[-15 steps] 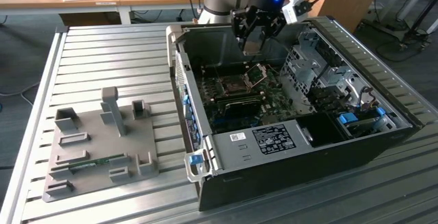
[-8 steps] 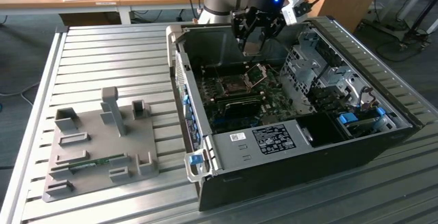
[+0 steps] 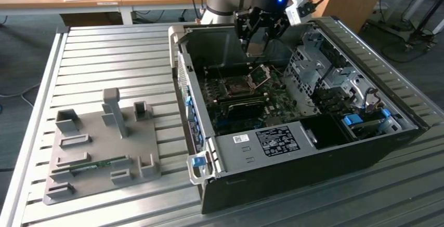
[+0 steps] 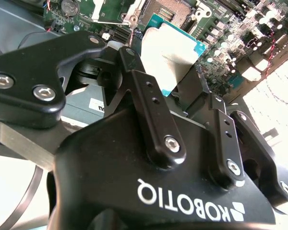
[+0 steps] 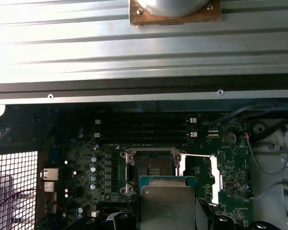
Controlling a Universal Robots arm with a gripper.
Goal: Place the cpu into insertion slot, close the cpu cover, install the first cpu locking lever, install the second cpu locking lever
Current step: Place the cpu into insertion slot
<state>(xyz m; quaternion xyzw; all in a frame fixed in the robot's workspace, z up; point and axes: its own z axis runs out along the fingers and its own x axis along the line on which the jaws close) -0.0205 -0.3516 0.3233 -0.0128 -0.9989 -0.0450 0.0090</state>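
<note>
The black two-finger gripper [image 3: 255, 49] pinches the small square cpu [image 5: 167, 208] by opposite edges, over the green motherboard [image 5: 86, 163] near the open socket [image 5: 151, 168]. The chip is square with no long axis, and its matte silvery-grey, green-rimmed top faces the first wrist view. The thin metal cpu cover [image 5: 215, 181] stands flipped open beside the socket.

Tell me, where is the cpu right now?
In both wrist views the cpu is clamped in the gripper, held above the motherboard near its open socket.
</note>
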